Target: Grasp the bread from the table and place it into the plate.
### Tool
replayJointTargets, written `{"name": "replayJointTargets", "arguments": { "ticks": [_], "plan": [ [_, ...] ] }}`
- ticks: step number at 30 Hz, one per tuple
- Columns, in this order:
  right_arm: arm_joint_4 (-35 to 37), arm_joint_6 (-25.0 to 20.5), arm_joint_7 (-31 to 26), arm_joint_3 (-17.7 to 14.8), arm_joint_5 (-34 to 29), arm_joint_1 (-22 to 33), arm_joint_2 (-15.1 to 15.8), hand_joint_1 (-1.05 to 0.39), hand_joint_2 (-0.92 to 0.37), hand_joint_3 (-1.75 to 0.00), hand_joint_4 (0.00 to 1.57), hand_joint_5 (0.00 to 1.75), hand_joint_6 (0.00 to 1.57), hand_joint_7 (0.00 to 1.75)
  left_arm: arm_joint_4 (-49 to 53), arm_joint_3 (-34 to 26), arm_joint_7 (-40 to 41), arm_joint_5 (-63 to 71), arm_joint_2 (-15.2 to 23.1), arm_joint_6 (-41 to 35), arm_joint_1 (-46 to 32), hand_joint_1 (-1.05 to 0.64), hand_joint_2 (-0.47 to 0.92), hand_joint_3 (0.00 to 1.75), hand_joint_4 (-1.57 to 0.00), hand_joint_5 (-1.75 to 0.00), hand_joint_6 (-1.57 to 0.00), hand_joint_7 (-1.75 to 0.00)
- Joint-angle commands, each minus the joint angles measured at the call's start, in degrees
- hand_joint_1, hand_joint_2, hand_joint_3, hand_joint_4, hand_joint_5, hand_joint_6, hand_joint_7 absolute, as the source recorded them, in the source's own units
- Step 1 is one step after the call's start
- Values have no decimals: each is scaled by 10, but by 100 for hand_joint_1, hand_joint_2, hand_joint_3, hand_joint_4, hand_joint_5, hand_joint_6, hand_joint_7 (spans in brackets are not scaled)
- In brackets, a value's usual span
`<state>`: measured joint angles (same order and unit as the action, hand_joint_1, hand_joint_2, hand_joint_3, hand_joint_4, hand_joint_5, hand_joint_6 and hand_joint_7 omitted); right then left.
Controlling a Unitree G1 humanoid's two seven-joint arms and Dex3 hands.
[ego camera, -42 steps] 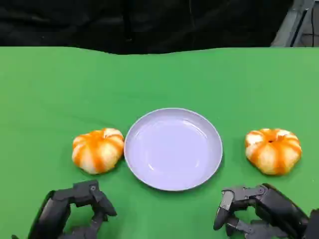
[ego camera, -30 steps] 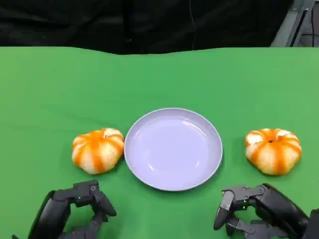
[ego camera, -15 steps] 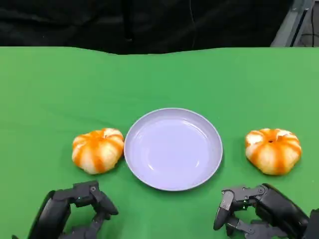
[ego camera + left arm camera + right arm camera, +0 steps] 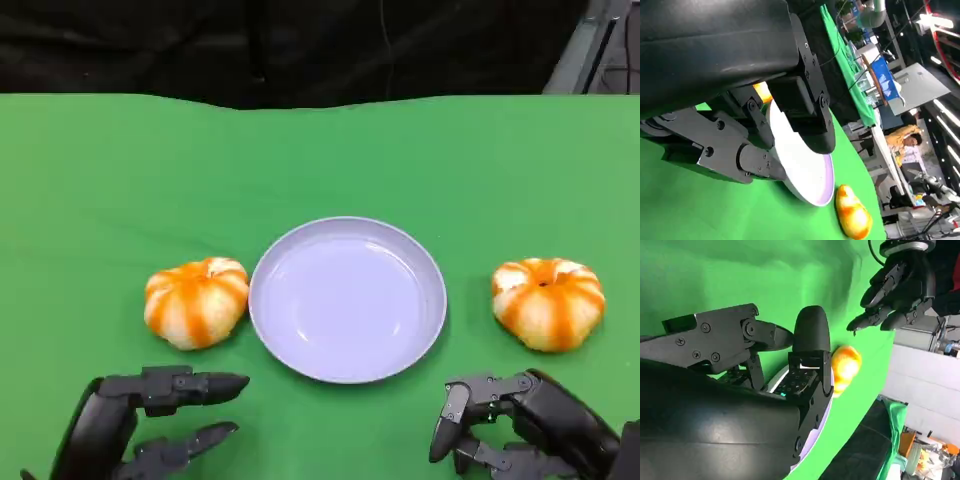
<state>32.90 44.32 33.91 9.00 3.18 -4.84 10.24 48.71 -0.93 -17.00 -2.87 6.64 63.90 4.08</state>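
Two orange-and-white striped breads lie on the green table, one [image 4: 196,302] left of the lavender plate [image 4: 300,350] and one [image 4: 547,302] to its right. My left hand [image 4: 140,420] is low at the near edge, just in front of the left bread, fingers stretched forward and apart, holding nothing. My right hand [image 4: 520,425] sits near the front right with fingers curled in, empty, short of the right bread. In the left wrist view the plate [image 4: 807,177] and the far bread [image 4: 853,217] lie beyond my fingers [image 4: 810,115]. The right wrist view shows a bread [image 4: 846,365] and my left hand [image 4: 895,290].
The green cloth table [image 4: 320,160] runs back to a dark backdrop. A grey metal frame [image 4: 590,45] stands at the back right. In the left wrist view a person [image 4: 905,140] sits amid lab equipment beyond the table.
My left hand's fingers have uncurled and now point forward and to the right, spread apart. The right hand, both breads and the plate have not moved.
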Motion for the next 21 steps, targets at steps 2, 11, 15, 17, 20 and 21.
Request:
{"name": "replayJointTargets", "arguments": {
  "ticks": [2,11,15,17,20,21],
  "plan": [
    [1,4,0,-8,4,-6,12,-8,-92,-47,72,157,79,109,-12,-4,-46,-60,-2,-29,-10,-23,92,9,-89,-1,-77,0],
    [7,4,4,-9,8,-8,11,-8,-92,-48,72,157,79,108,-1,-24,-41,-58,-5,4,6,-55,92,6,-72,0,-61,0],
    [5,0,3,-10,8,-7,11,-7,-92,-48,73,157,80,107,-2,-26,-39,-56,-5,4,11,-55,92,6,-71,-1,-60,0],
    [3,0,1,-9,5,-7,12,-7,-92,-48,73,157,80,107,-6,-27,-35,-52,-3,4,14,-55,92,6,-70,0,-59,0],
    [3,0,2,-9,7,-8,11,-7,-92,-49,72,157,80,107,-13,-30,-30,-49,-1,3,20,-55,92,6,-69,0,-59,0],
    [4,-1,4,-10,9,-8,11,-6,-92,-49,72,157,80,107,-16,-32,-27,-46,0,3,23,-55,92,6,-66,0,-59,0]
  ]
}}
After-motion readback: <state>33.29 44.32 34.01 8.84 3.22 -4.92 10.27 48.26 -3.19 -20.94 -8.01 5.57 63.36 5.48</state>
